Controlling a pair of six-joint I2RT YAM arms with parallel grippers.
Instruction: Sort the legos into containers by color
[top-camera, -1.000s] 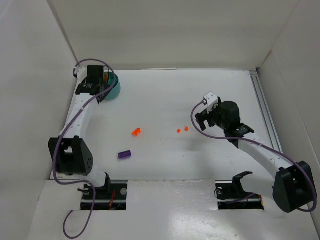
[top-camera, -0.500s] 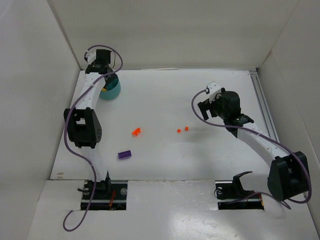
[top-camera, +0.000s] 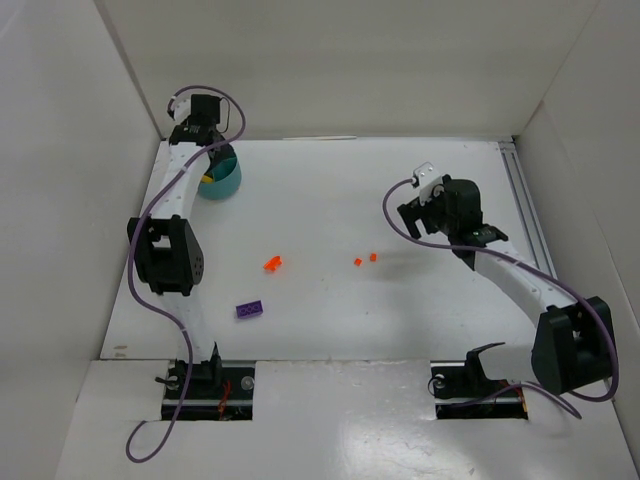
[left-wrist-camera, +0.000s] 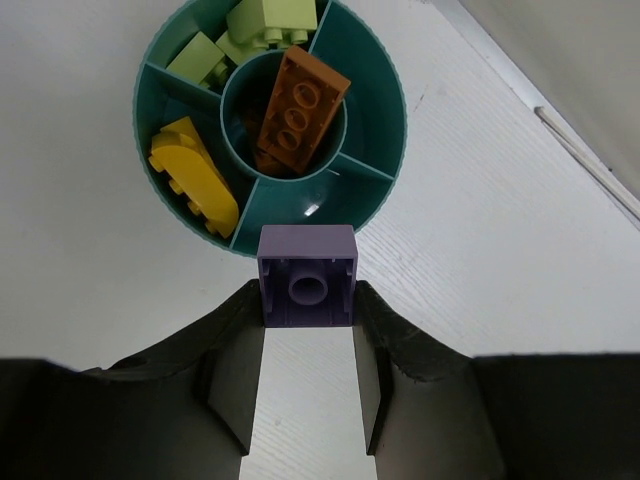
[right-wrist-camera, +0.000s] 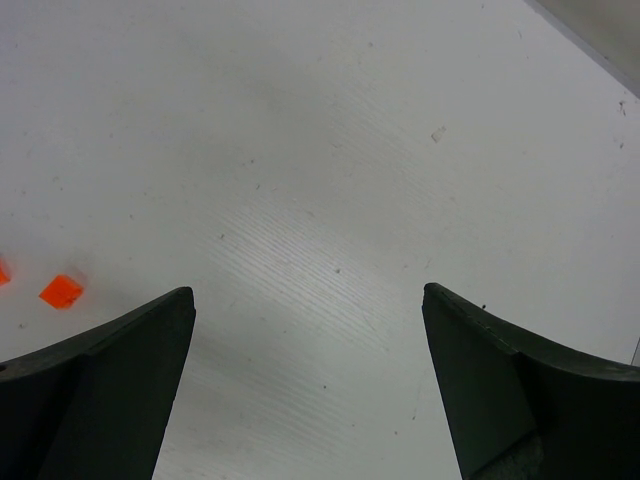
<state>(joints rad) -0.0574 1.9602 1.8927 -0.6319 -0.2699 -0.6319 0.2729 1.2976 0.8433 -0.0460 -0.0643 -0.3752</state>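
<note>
The left gripper pinches a light, rigid, slick-walled lavender brick by its flat sides at the very fingertips, the teal tub just beyond them, while the right gripper hangs spread wide, empty.

The teal tub sits in the far-left corner of the bench. Its inner ring holds an orange-brown brick, hollow underside up and tilted. Two pale green bricks share one outer compartment, and a golden yellow brick lies in the compartment next to it. My left claw grips a lavender brick by its sides, hollow underside towards the camera, just at the tub's rim. Out on the bench, a purple brick lies flat towards the near-left corner. A red-orange brick sits near the middle, with two tiny red-orange pieces just right of it, close together.
</note>
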